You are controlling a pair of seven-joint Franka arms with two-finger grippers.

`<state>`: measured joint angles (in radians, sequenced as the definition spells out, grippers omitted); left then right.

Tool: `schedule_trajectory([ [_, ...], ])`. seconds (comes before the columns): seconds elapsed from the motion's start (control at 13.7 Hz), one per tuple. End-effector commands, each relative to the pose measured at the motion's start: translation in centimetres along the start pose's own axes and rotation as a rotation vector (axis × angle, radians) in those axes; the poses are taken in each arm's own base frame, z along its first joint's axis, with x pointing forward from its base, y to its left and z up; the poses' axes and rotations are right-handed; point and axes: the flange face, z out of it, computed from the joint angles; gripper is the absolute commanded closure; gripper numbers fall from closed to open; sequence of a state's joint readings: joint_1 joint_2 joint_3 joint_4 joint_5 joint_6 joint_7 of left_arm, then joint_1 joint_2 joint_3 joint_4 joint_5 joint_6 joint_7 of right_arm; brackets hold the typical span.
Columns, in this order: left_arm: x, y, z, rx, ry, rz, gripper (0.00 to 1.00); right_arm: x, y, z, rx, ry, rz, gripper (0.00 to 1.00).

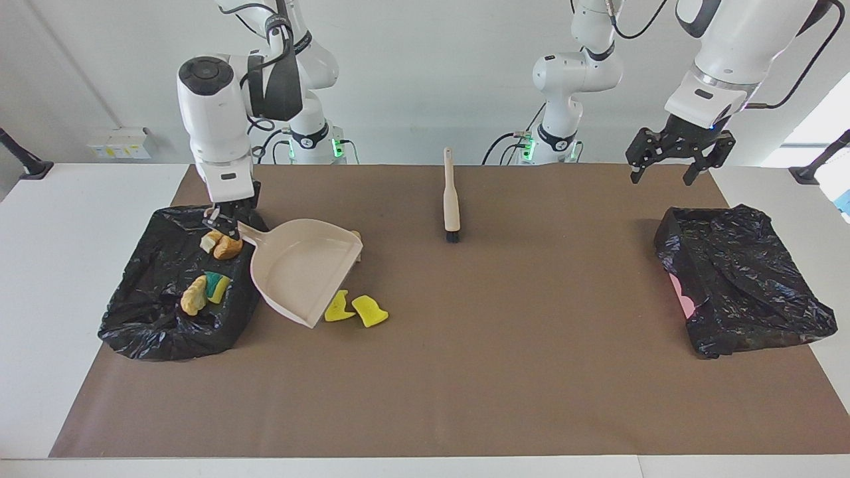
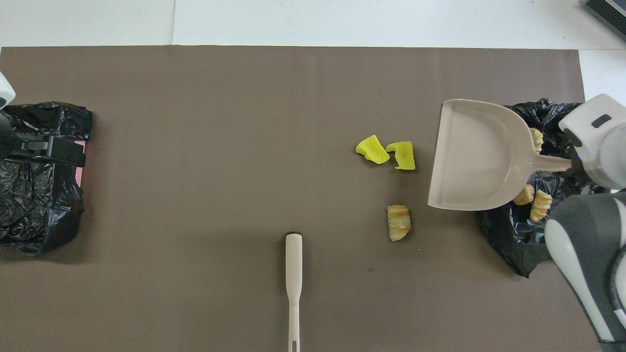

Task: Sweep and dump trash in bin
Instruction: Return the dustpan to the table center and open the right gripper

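Right gripper (image 1: 229,221) was clamped on the handle of the beige plastic dustpan (image 1: 302,271), held over the brown mat (image 1: 465,372) beside the black-bagged bin (image 1: 153,325). Four trash scraps (image 1: 212,287) lay in that bin; two yellow sponge pieces (image 1: 362,310) and a tan bread-like lump (image 2: 399,222) lay on the mat. Left gripper (image 1: 667,162) hung with fingers apart near the second black-bagged bin (image 1: 744,279).

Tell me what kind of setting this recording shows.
Probably a robotics lab bench set up for a cleaning trial: two arms bolted at a white table, a brown mat, and staged trash beside a bag-lined bin.

White table (image 1: 60,265); brown mat (image 1: 498,372)
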<state>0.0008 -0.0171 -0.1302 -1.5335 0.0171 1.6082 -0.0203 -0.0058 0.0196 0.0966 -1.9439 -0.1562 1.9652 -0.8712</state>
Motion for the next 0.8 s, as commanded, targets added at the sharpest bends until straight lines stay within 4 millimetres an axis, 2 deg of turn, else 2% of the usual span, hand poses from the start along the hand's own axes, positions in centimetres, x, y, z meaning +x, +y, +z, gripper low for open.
schedule_trajectory([
  [0.0,0.1,-0.9,-1.0,0.017,0.039,-0.043,0.0,4.2,-1.6,1.1,0.044,0.036,0.222,1.0],
  [0.15,-0.5,-1.2,-1.2,0.02,0.028,-0.049,0.0,7.1,-3.4,1.6,0.063,0.049,0.46,1.0],
  [0.36,-0.7,-2.3,-0.8,0.023,0.02,-0.062,0.0,13.1,-7.0,2.8,0.097,0.058,0.597,1.0],
  [0.51,-1.1,-2.4,-0.8,0.024,0.016,-0.062,0.0,16.9,-9.1,2.7,0.101,0.066,0.692,1.0],
  [0.73,-1.0,-3.5,-0.8,0.026,0.022,-0.089,0.0,21.3,-13.0,3.1,0.215,0.069,0.863,1.0],
])
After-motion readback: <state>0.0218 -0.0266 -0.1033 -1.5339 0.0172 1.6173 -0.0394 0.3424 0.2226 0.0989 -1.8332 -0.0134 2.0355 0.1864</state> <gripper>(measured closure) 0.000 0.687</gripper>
